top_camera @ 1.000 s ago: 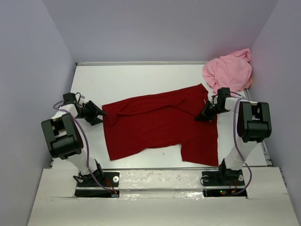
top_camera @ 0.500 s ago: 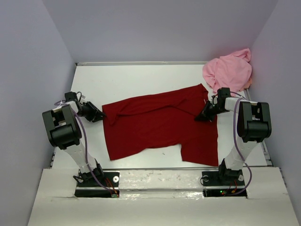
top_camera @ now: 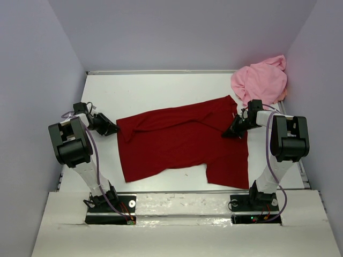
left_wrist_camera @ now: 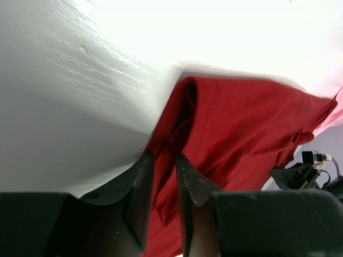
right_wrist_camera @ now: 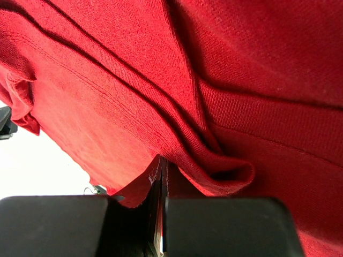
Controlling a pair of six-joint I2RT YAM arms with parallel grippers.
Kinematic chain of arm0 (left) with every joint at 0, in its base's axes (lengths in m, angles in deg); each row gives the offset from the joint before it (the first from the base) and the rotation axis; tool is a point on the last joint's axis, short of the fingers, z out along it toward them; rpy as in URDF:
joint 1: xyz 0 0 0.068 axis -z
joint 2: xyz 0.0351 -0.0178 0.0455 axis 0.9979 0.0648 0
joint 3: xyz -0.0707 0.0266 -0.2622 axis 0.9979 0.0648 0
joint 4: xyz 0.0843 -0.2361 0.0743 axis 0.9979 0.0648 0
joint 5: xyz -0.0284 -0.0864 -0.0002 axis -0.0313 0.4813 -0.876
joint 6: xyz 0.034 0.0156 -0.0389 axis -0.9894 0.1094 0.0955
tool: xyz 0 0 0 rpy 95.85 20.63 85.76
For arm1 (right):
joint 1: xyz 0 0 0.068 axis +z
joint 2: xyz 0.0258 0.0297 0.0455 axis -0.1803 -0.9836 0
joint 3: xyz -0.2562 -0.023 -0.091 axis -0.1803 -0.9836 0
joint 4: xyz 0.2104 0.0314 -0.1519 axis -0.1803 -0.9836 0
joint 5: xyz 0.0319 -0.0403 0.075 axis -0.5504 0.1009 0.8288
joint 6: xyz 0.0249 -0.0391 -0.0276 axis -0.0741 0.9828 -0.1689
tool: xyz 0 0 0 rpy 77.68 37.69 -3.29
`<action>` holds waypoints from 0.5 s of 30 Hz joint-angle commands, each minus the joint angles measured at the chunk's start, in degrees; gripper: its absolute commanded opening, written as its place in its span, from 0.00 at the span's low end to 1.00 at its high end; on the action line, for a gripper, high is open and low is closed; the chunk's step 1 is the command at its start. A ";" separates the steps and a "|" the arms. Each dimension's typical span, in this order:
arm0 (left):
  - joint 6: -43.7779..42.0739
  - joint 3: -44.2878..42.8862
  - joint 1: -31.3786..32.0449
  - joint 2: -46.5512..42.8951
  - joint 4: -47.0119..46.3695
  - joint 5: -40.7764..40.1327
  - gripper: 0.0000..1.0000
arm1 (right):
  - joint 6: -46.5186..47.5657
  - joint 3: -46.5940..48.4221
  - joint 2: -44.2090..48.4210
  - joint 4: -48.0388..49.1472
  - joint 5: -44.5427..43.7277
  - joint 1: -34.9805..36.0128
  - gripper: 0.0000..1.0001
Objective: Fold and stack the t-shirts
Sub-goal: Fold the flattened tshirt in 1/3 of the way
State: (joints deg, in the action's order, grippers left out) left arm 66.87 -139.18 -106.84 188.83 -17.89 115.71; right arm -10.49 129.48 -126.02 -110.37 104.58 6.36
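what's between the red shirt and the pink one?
Top view: only a narrow strip of bare table. The red shirt tip ends just short of the pink shirt. The right gripper is nearer, shut on the red shirt.

Dark red t-shirt (right_wrist_camera: 225,80) overflowing the right wrist view, its outline cut off

Even, soft overhead light; the table (left_wrist_camera: 257,32) glares white in the left wrist view (edges blurred).

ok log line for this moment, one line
left claw: open at red shirt edge | right claw: shut on red shirt | pink shirt: unfolded
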 commanded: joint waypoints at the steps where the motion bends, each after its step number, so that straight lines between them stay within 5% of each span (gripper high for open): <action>1: 0.32 -1.95 0.52 0.39 -0.77 1.64 0.33 | 1.17 -0.25 -1.36 -0.21 -4.89 0.78 0.00; 15: 3.49 -2.57 3.77 1.01 -3.49 2.25 0.33 | 1.35 0.10 -1.80 -0.21 -4.72 0.78 0.00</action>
State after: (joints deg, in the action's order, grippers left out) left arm 69.41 -139.51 -103.82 189.49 -20.23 116.15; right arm -10.49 129.48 -126.02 -110.34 104.58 6.36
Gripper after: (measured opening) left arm 0.331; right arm 0.010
